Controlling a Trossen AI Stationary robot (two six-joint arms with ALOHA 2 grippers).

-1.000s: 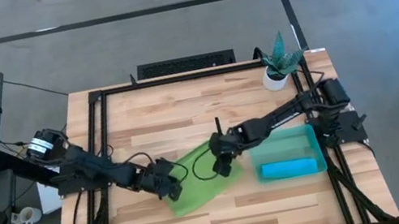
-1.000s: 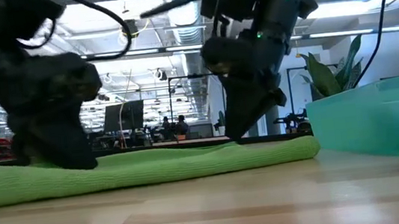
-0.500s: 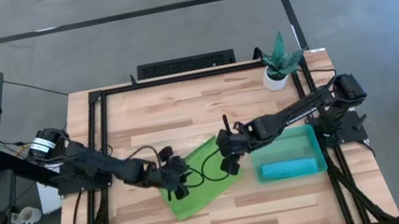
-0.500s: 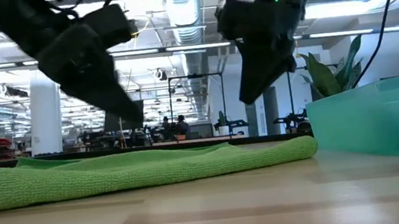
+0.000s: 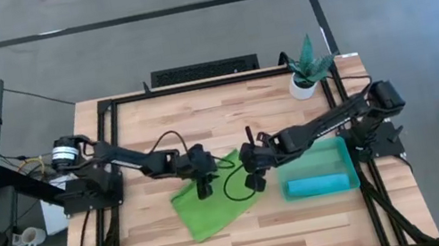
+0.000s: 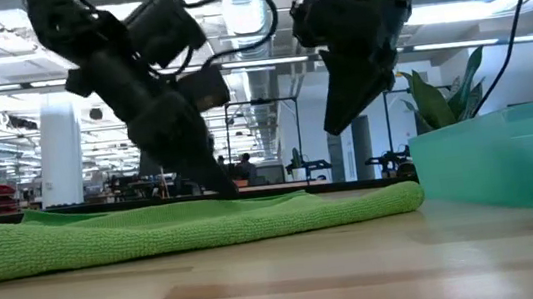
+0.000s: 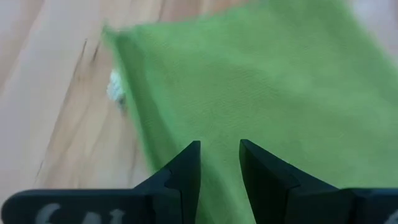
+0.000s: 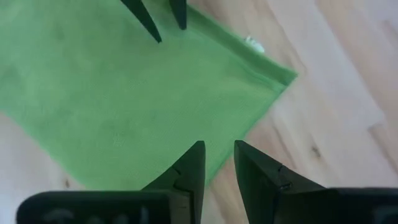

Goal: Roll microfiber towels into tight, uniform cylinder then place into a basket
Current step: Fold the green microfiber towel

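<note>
The lime green towel (image 5: 209, 208) lies flat on the wooden table, left of the basket; it also shows in the low view (image 6: 155, 233). My left gripper (image 5: 204, 189) stands over the towel's far part, its fingers a narrow gap apart (image 7: 217, 146). My right gripper (image 5: 256, 184) hovers above the towel's right edge, its fingers also a narrow gap apart (image 8: 217, 146) and empty. The sky blue towel (image 5: 316, 185) lies rolled in the teal basket (image 5: 345, 155) at the right. My left gripper's fingertips (image 6: 222, 187) slant down close to the green towel's far edge (image 8: 205, 31). I cannot tell whether they touch it.
A potted plant (image 5: 305, 67) stands at the far right corner. The basket's wall (image 6: 499, 158) rises just right of the towel. The table's black frame (image 5: 108, 106) runs around the edge. Bare wood lies near and far of the towel.
Both grippers have risen off the green towel. My left gripper has gone from the towel's near left corner toward the table's far right, over the towel's far part. My right gripper has gone up and slightly right. The towel stays flat.
</note>
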